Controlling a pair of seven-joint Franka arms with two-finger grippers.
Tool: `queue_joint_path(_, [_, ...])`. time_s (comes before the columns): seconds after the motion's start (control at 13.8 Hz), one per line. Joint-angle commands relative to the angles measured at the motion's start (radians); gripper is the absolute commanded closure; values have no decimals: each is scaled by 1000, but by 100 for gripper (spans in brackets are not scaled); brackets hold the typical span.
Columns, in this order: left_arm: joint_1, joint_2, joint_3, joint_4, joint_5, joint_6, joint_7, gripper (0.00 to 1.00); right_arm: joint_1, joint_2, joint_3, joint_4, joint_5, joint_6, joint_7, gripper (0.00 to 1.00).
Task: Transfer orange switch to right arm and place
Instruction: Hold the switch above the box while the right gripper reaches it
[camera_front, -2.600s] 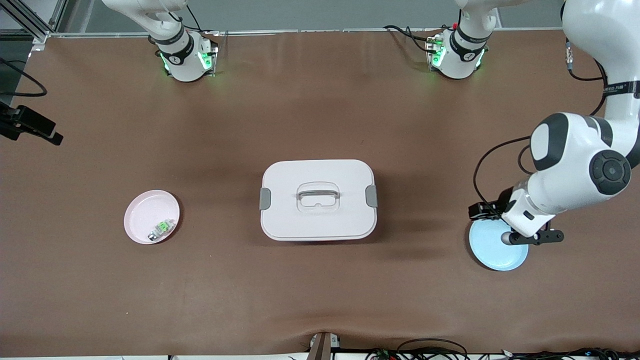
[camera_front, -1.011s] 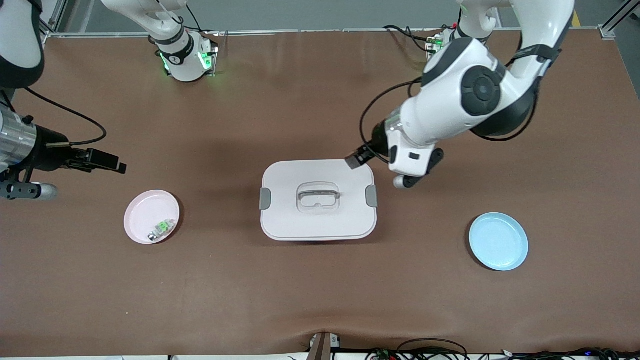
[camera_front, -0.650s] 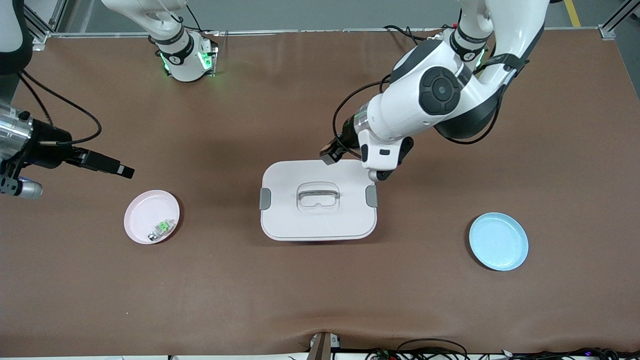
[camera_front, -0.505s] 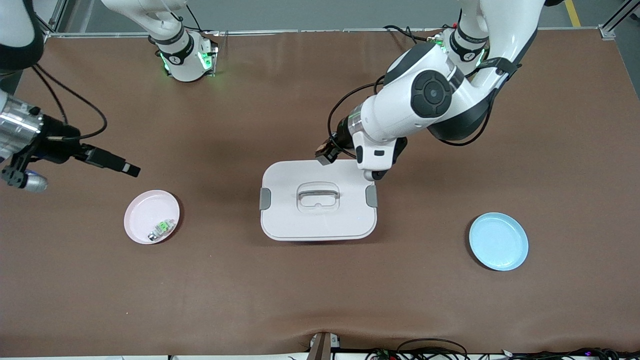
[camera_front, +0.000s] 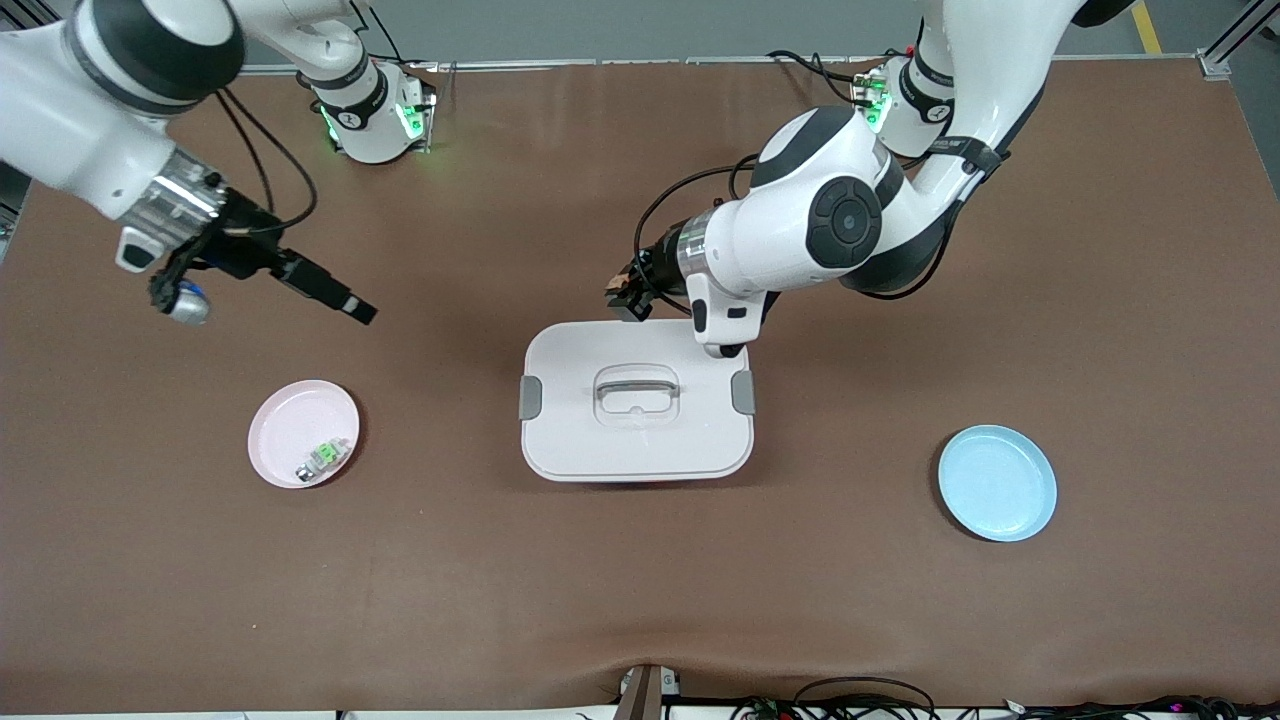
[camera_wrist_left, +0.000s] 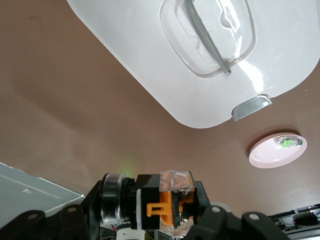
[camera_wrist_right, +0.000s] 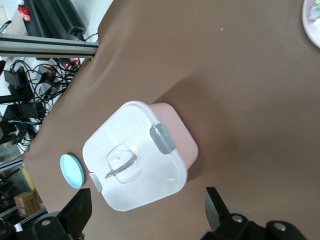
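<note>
My left gripper (camera_front: 627, 296) is shut on the orange switch (camera_front: 620, 284) and holds it in the air over the robot-side edge of the white lidded box (camera_front: 636, 400). In the left wrist view the switch (camera_wrist_left: 167, 200) is black with an orange middle and a silvery end, clamped between the jaws of the left gripper (camera_wrist_left: 155, 207). My right gripper (camera_front: 345, 303) is open and empty, in the air over bare table between the pink plate (camera_front: 290, 425) and the box. In the right wrist view its black fingers (camera_wrist_right: 75, 212) stand wide apart.
A tiny green-and-white component (camera_front: 325, 457) lies in the pink plate. A blue plate (camera_front: 997, 483) sits bare toward the left arm's end of the table. The box has a grey handle (camera_front: 636, 383) and side clips. Brown table mat lies all around.
My left arm has carried the switch from over the blue plate to the box's robot-side edge. My right arm has swung in from its end of the table toward the middle.
</note>
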Motion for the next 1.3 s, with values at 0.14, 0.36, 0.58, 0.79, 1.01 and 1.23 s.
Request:
queue_joint_path(0.14, [-26,28,0,28,-17,43,-33,95,223,-35,-8,-100,28,284,230,0])
queue_joint_path(0.36, [-34,37,0,29,-17,54,-30,95,298,-41,-8,-151,28,401,347,0])
queue_joint_path(0.58, [-43,43,0,29,-17,54,-34,95,334,-41,59,-180,26,503,425,0])
queue_joint_path(0.79, [-44,46,2,31,-16,72,-36,95,335,-41,111,-189,12,515,433,0])
queue_joint_path(1.01, [-44,48,2,31,-16,78,-36,95,335,-39,137,-191,-24,516,435,0])
queue_joint_path(1.23, [-43,48,2,31,-16,78,-34,95,320,-39,191,-191,-47,527,478,0])
